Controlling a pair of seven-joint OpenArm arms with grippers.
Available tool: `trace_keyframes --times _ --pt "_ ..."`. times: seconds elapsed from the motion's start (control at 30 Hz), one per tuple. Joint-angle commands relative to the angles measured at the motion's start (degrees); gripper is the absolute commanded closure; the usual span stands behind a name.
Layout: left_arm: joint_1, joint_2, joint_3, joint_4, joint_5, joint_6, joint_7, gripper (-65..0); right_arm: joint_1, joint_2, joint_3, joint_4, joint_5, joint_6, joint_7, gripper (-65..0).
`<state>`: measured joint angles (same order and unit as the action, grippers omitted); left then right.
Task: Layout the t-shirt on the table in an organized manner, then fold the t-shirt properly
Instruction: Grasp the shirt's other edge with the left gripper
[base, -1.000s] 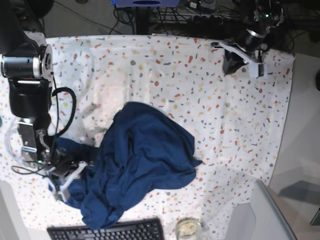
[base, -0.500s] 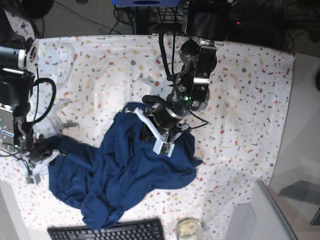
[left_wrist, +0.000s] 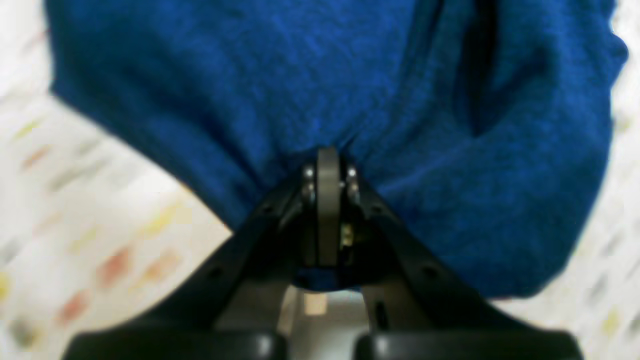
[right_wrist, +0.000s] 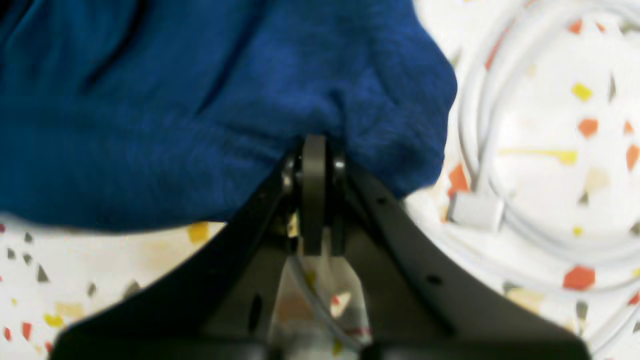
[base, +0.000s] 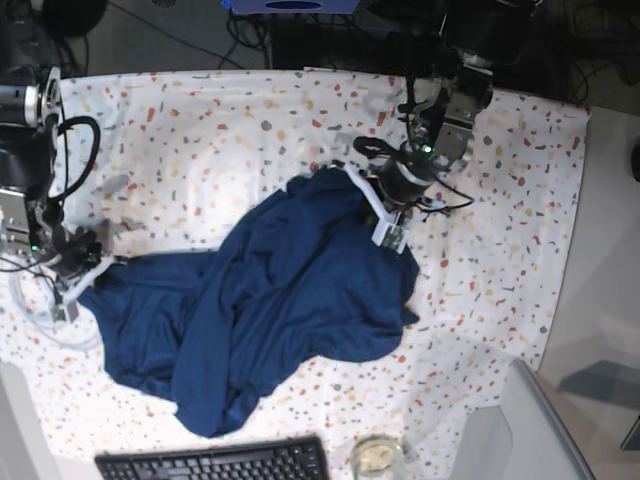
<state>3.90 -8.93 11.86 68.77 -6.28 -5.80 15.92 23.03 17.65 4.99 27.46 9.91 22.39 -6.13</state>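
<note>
Now both grippers, right (base: 98, 268) and left (base: 385, 215), pinch the t-shirt (base: 290, 290) on the bench (base: 480, 300). The left one has dragged its side outward, so the top spreads wider (lots of wrinkles, though), probably helping it get flat.

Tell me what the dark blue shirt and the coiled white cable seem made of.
Dark blue shirt: probably matte cotton-like knit, judging by its soft, shineless folds.

Coiled white cable: likely smooth plastic sheathing, given its even, rounded loops.
</note>
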Motion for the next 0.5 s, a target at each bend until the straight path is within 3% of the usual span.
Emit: trace_keyframes --times 0.0,0.17,0.37,0.47 --pt "1.15 -2.1 -0.3 0.55 1.4 1.63 5.04 0.0 -0.92 1.12 0.06 0.19 -1.25 -0.63 -2.7 -0.8" --pt "4.14 -6.24 -1.44 5.21 1.32 1.63 5.31 0.0 -12.52 1.12 0.59 14.08 -1.08 -0.55 -7.89 -0.6" --pt "7.75 -6.59 -11.73 9.78 1.4 1.19 5.4 0.0 -30.28 0.59 0.76 44.49 -0.99 -0.9 -16.07 -0.6" --pt "9.68 -6.68 -14.01 12.33 1.4 1.19 5.22 0.0 -36.7 -0.2 0.85 57.5 -0.81 -5.03 -18.97 -0.6"
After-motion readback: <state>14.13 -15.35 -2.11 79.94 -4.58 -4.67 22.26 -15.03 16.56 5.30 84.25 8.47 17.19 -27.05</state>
